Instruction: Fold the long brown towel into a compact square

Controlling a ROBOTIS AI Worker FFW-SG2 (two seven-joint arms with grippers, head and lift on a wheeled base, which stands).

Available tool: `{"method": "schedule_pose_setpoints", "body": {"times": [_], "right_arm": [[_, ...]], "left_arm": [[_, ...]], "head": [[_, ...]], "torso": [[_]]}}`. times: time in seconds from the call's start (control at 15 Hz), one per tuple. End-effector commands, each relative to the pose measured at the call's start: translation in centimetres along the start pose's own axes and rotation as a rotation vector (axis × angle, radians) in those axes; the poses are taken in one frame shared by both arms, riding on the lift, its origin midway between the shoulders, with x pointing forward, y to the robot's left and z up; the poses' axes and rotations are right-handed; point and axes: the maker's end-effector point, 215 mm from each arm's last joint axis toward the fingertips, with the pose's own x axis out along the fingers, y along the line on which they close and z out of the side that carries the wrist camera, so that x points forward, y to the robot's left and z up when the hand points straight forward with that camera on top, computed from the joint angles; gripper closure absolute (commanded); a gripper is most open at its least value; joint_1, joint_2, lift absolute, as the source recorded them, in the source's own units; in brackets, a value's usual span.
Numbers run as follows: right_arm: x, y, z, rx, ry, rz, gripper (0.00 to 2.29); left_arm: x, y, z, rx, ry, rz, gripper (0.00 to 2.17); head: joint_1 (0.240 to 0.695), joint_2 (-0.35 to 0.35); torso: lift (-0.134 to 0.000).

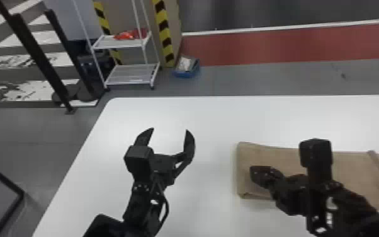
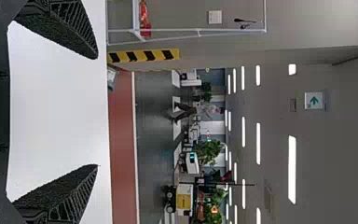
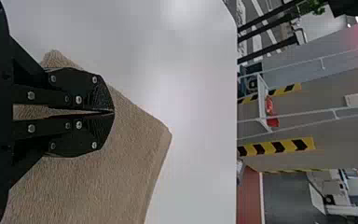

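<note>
The brown towel (image 1: 283, 157) lies folded in layers on the right part of the white table, its right end creased into strips. Over the towel's left part is my right gripper (image 1: 256, 175), its fingers together. In the right wrist view the right gripper (image 3: 112, 112) is closed above the towel (image 3: 116, 172), with no cloth visibly pinched at its tips. My left gripper (image 1: 170, 130) stands wide apart over the bare tabletop, left of the towel. The left wrist view shows the left gripper (image 2: 97, 111) with nothing between its two fingers.
The white table (image 1: 211, 119) stretches beneath both arms, its left edge slanting past the left arm. Beyond it on the floor stand a white wire shelf (image 1: 129, 75) and a blue bin (image 1: 187, 66), with dark posts farther left.
</note>
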Motion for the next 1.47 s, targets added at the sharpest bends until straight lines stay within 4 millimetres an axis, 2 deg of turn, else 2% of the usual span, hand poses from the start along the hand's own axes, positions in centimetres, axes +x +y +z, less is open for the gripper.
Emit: {"method": "schedule_pose_setpoints", "body": {"times": [0.0, 0.27, 0.33, 0.4, 0.47, 0.53, 0.73, 1.0, 1.13, 1.27, 1.4], "right_arm": [[-3.0, -5.8, 1.3, 0.021, -0.057, -0.112, 0.39], [-7.8, -17.2, 0.8, 0.056, -0.092, -0.317, 0.36], [-8.7, -19.1, 0.4, 0.061, -0.099, -0.351, 0.36], [-9.6, -21.0, -0.1, 0.068, -0.103, -0.397, 0.36], [-10.2, -22.6, -0.9, 0.081, -0.095, -0.441, 0.36], [-10.8, -23.7, -1.2, 0.086, -0.098, -0.473, 0.36], [-11.5, -25.3, -2.1, 0.088, -0.088, -0.522, 0.36], [-11.7, -26.2, -2.8, 0.077, -0.068, -0.550, 0.36], [-11.6, -26.4, -3.4, 0.081, -0.054, -0.552, 0.38], [-11.5, -26.4, -3.5, 0.081, -0.050, -0.549, 0.57], [-11.4, -26.1, -3.4, 0.083, -0.053, -0.539, 0.59]], "left_arm": [[-0.2, 0.1, -0.2, 0.002, 0.001, -0.001, 0.04], [-0.2, -0.5, -0.4, -0.001, 0.005, -0.015, 0.04], [-0.3, -0.7, -0.4, -0.002, 0.006, -0.018, 0.04], [-0.2, -0.7, -0.6, -0.001, 0.009, -0.018, 0.04], [-0.2, -0.7, -0.7, 0.000, 0.010, -0.019, 0.04], [-0.2, -0.9, -0.8, 0.001, 0.012, -0.023, 0.04], [-0.2, -0.9, -0.7, 0.004, 0.011, -0.023, 0.04], [-0.3, -0.7, -1.0, 0.006, 0.016, -0.021, 0.04], [-0.3, -0.6, -1.0, 0.006, 0.017, -0.019, 0.04], [-0.3, -0.7, -1.0, 0.006, 0.014, -0.021, 0.04], [-0.3, -0.7, -1.0, 0.006, 0.017, -0.021, 0.04]], "head": [[0.695, 0.180], [0.695, 0.052], [0.695, -0.008], [0.695, -0.008], [0.695, -0.067], [0.695, -0.091], [0.695, -0.139], [0.695, -0.166], [0.695, -0.169], [0.695, -0.170], [0.695, -0.172]], "torso": [[-0.115], [-0.115], [-0.115], [-0.115], [-0.115], [-0.115], [-0.115], [-0.115], [-0.115], [-0.115], [-0.115]]}}
